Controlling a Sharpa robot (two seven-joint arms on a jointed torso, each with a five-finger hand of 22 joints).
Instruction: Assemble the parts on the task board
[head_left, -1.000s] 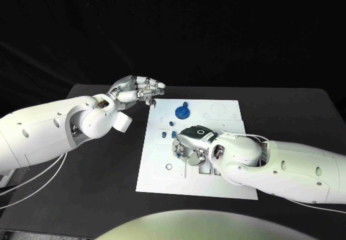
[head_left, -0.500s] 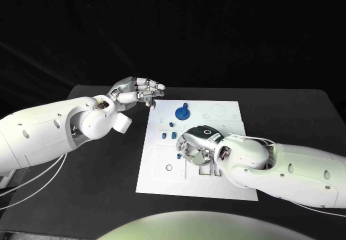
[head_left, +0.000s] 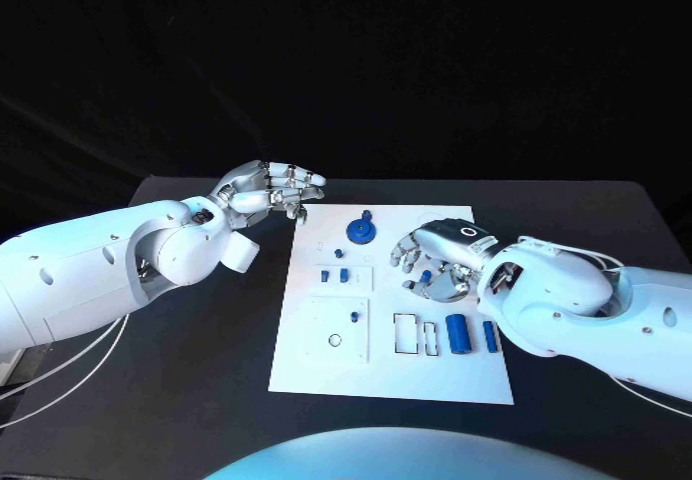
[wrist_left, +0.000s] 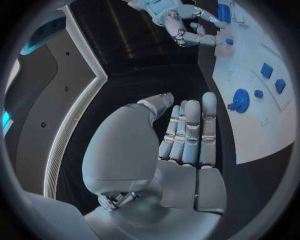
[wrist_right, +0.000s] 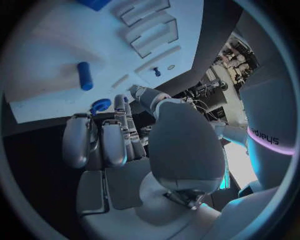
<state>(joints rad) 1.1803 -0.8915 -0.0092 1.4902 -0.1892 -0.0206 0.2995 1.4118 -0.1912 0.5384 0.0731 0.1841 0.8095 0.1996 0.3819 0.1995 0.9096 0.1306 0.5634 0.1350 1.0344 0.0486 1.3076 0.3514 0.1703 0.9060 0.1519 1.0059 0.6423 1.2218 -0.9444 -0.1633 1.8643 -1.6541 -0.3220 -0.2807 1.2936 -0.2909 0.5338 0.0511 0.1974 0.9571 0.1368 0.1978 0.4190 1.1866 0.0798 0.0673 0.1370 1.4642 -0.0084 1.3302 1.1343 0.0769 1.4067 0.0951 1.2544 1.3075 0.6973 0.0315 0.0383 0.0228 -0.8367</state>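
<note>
My left hand (head_left: 271, 187) hovers past the task board's (head_left: 325, 350) far-left corner, fingers curled together, holding nothing. My right hand (head_left: 437, 258) hangs over the board's middle, fingers bent; I cannot tell whether they hold anything. Two blue cylinders (head_left: 457, 333) lie near the board's right edge.

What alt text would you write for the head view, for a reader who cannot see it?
A white task board lies on a black table, with small blue parts on it. The right robot hand hovers over the board's middle, holding nothing visible. The left robot hand is raised, fingers curled, beyond the board's far left corner.
</note>
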